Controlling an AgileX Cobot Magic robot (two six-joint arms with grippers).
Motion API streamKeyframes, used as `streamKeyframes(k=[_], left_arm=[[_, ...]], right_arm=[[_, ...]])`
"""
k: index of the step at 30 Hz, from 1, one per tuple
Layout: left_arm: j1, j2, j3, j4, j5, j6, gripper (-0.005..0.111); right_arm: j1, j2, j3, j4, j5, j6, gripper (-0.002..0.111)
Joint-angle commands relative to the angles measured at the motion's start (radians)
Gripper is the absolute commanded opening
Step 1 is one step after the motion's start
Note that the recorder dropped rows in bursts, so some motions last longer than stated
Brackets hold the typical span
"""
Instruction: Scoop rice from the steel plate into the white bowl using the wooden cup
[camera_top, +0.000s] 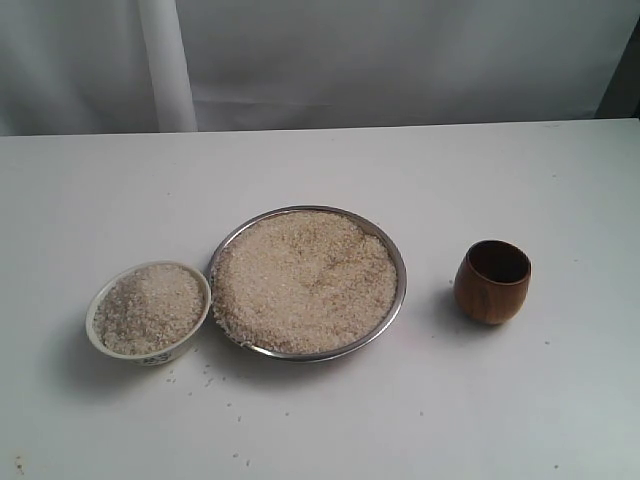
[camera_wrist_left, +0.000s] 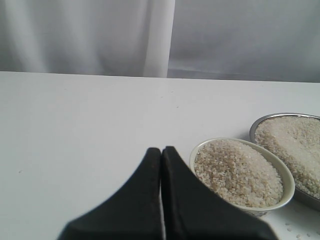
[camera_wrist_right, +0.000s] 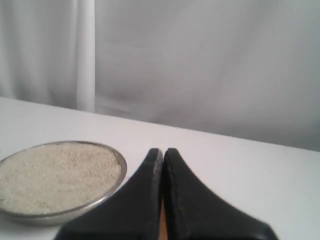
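Black tapered fingers on both arms. Left pincer (camera_wrist_left: 161, 150): fingers pressed together along the whole seam, nothing pinched. Right pincer (camera_wrist_right: 163, 151): the same, tips pressed together, holding nothing.

Small round cream-white bowl (camera_wrist_left: 286, 176): on the white table (camera_wrist_left: 75, 130), close ahead of the left pincer's tips and a little to one side. It is heaped to the rim with pale beige uncooked rice (camera_top: 305, 280).

Wide, shallow, shiny round steel plate (camera_top: 402, 285): beyond the bowl as seen from the left pincer, rims touching or nearly so; cannot tell which. From the right pincer it lies near, ahead and off to one side. Rice covers it in a broad low mound, almost out to the rim.

Small barrel-shaped reddish-brown wooden cup (camera_top: 492, 290): upright, mouth up, dark inside. It stands on the side of the plate away from the bowl, clearly apart from the plate. Its place relative to either pincer cannot be told.

Loose grains (camera_top: 215, 380) lie scattered on the table beside the bowl.
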Motion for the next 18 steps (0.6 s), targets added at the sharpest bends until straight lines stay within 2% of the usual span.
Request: streamKeyframes(k=[1, 18], left_arm=[[-0.004, -0.003, -0.003, -0.005, -0.005, -0.004, 0.000], [-0.004, -0.003, -0.003, -0.005, -0.005, -0.005, 0.000]], right_arm=[[-0.006, -0.006, 0.004, 0.002, 0.104, -0.012, 0.000], [-0.006, -0.006, 0.004, 0.002, 0.105, -0.012, 0.000]])
